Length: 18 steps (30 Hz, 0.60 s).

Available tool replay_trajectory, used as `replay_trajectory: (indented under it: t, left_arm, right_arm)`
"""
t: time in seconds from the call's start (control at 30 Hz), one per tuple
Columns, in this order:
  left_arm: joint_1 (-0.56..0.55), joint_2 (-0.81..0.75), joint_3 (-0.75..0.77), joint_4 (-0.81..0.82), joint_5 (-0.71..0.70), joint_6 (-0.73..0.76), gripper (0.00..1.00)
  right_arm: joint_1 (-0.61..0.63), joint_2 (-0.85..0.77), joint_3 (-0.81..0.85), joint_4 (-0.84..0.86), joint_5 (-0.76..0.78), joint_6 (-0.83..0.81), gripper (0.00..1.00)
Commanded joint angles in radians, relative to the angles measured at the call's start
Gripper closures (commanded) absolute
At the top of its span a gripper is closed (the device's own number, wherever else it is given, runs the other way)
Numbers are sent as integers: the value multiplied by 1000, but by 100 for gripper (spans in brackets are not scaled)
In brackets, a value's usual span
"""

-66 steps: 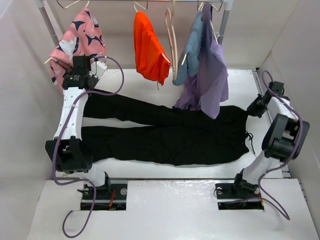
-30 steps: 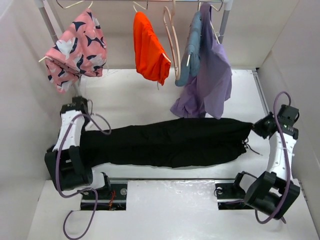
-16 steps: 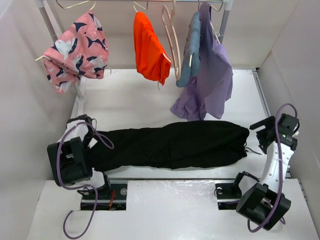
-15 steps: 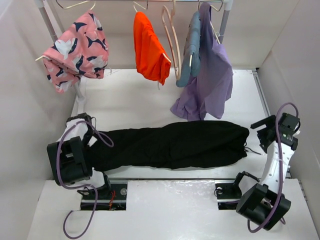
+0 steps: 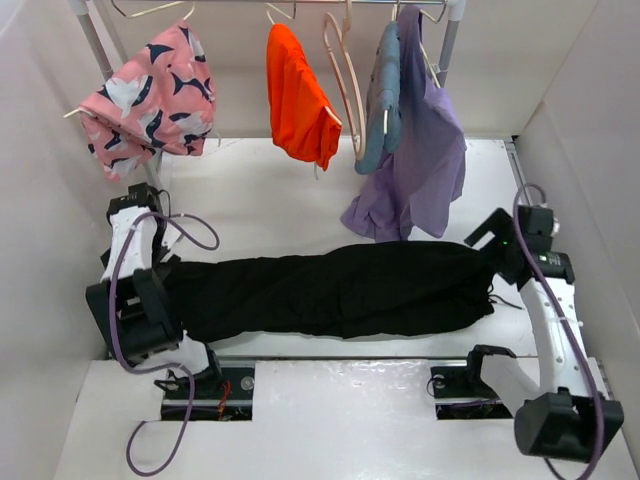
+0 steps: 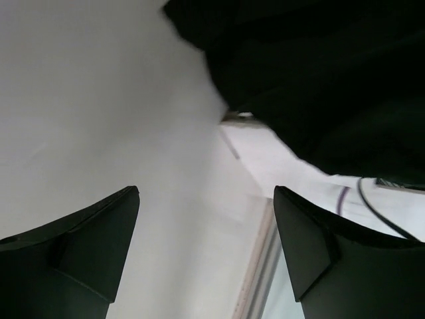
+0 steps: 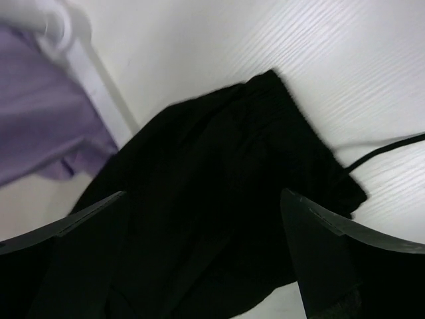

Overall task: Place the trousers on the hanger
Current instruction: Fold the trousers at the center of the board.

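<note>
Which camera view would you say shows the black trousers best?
The top external view: the trousers show nearly end to end. The right wrist view shows only one end; the left wrist view, just a dark edge.

Overhead view bright, evenly lit from above, sharp, with faint soft shadows. Both wrist views are softer; the trousers [image 5: 340, 290] read as featureless black.
</note>
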Motion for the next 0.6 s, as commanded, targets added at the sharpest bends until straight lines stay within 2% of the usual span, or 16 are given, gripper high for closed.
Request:
replay_trajectory:
  t: [0.0,0.13,0.23,0.3,0.43,0.57]
  left_arm:
    - [44,114,-25,-31,144,-3,22]
    - [93,186,-10,21,212,-14,34]
    - [102,206,-33,58,212,-2,37]
    - [113,229,-56,92,183,-2,40]
    - [122,283,-77,130,182,-16,53]
    - [122,292,-113,152,182,-16,69]
  right_arm:
    - [136,44,48,-35,101,73,1]
    - [158,53,-4,-33,6,133,1]
    - [158,25,-62,-18,-51,159,1]
    - [170,15,-72,-18,-62,174,1]
    - [230,15,-96,-18,-40,199,1]
    - [230,51,-143,32,3,217,1]
